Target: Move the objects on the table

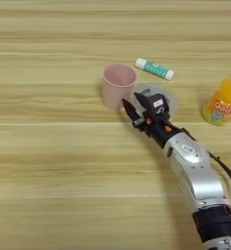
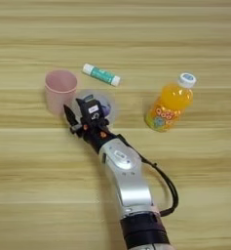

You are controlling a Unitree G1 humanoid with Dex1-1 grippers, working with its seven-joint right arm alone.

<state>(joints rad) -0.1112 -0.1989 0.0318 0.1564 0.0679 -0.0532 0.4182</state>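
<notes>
A thin black cable [image 2: 171, 185] is the only such thing in view. It lies well behind the gripper [image 2: 74, 107], down and to the right of it. It starts some way back from the gripper, bows out to the right in one loose loop, and curves in again further back, near the bottom edge. Whether the loop touches the surface below cannot be told.
</notes>
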